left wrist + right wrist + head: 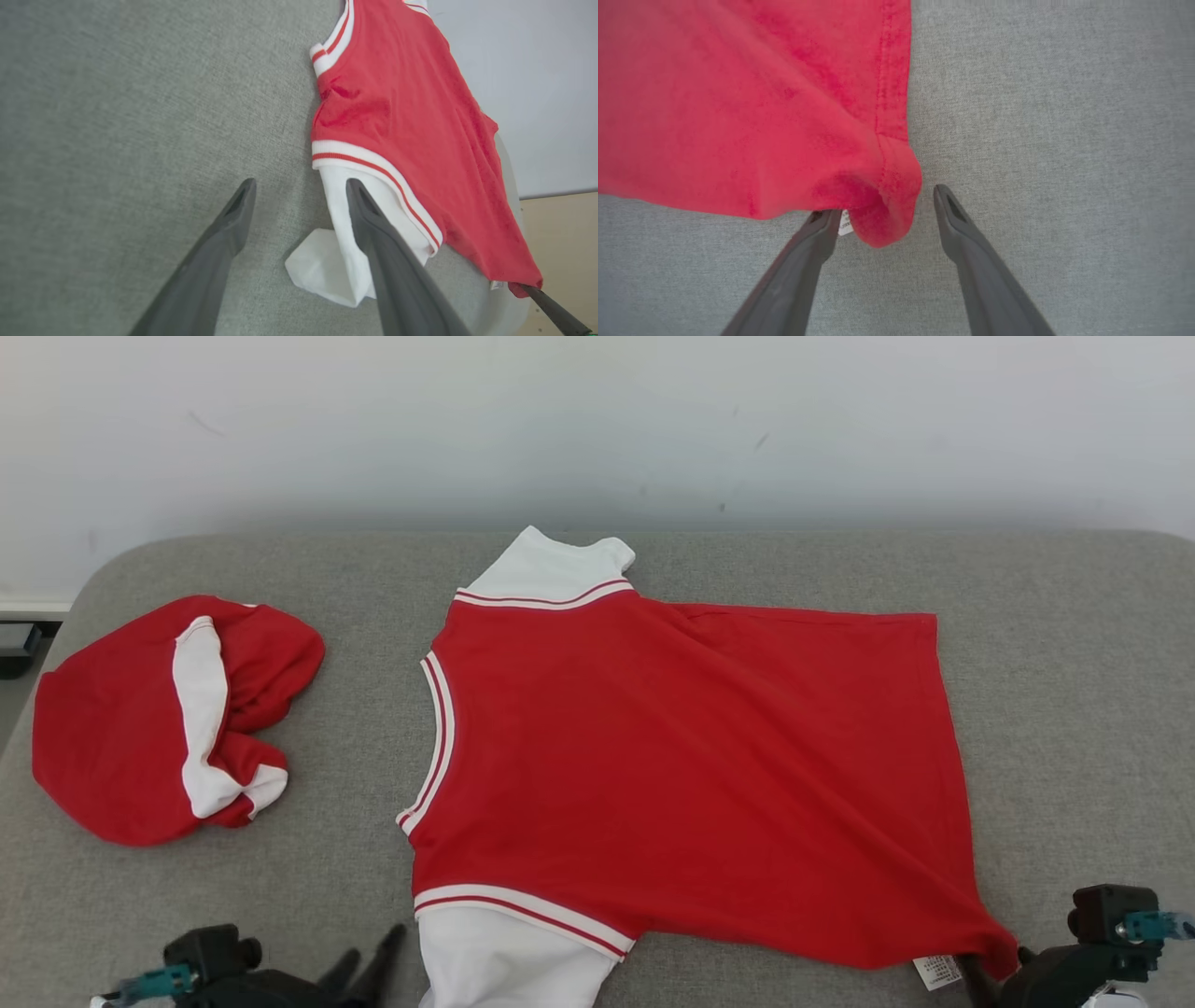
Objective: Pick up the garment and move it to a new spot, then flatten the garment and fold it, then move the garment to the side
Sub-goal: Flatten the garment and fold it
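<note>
On grey cushion [1074,709], garment [691,765] lies spread centre; soft, light, limp knit; both jaws spread, left gripper [301,183] by white sleeve [336,261], right gripper [883,200] astride hem corner [887,224], perhaps touching; pinch hems, corners.

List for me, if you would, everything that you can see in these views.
spread shirt: one, red with white sleeves and striped trim, flat at the cushion's middle
crumpled garment: one, red and white, bunched at the cushion's left end
care label: one, white, at the spread shirt's near right hem corner
cushion: one, grey, under both garments
wall: one, white, behind the cushion
left pincer: one, dark, open, by the near white sleeve
right pincer: one, dark, open, fingers either side of that hem corner
</note>
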You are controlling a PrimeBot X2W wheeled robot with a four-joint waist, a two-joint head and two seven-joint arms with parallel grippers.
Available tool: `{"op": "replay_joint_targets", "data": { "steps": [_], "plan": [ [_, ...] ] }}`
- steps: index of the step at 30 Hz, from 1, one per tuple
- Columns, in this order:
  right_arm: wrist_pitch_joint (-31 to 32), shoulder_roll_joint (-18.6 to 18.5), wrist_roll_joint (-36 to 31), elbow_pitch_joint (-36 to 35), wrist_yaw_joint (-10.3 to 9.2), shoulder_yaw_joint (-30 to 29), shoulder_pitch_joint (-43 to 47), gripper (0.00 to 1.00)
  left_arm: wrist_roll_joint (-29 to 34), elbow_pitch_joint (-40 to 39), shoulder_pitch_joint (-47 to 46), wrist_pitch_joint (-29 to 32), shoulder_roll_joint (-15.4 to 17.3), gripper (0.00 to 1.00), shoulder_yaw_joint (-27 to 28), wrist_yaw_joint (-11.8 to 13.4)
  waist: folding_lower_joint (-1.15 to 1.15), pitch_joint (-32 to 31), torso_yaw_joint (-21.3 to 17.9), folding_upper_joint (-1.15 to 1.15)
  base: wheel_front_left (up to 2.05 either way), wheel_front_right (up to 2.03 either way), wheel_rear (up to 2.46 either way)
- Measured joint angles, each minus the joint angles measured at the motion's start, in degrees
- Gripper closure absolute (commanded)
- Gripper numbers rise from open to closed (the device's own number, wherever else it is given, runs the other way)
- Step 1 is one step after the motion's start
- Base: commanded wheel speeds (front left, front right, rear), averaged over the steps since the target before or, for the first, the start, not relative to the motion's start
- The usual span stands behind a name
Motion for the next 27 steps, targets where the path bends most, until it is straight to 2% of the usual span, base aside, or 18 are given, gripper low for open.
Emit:
{"op": "replay_joint_targets", "data": {
  "steps": [5,10,13,20,27],
  "plan": [
    [-1.42,-0.44,-1.97,-1.21,-0.38,-1.46,-0.7,0.0,5.94,2.61,-1.6,-4.41,-0.02,0.0,2.27,0.0,0.0,0.03,0.05,0.0,0.0,0.0,0.0],
    [-5.92,0.69,-2.72,-3.71,-0.65,-4.05,-1.68,0.0,10.63,1.87,-3.69,-12.2,-1.52,0.0,5.22,0.01,0.0,-0.82,0.3,0.0,0.0,0.0,0.0],
    [-6.58,1.74,-2.77,-3.94,-0.81,-3.98,-0.97,0.0,12.93,1.35,-3.89,-15.66,-2.18,0.0,6.12,0.01,0.0,-1.61,0.57,0.0,0.0,0.0,0.0],
    [-5.14,2.01,-4.28,-4.09,-1.07,-3.63,5.54,0.0,15.93,0.76,-1.75,-18.62,-2.94,0.0,5.97,0.01,0.0,-3.75,0.92,0.0,0.0,0.0,0.0],
    [-10.73,4.05,-4.72,-8.35,-1.09,-5.66,3.16,0.0,19.92,-3.52,-0.79,-20.6,-2.72,0.0,6.09,0.16,0.0,-5.03,0.58,0.0,0.0,0.0,0.0]
  ]
}}
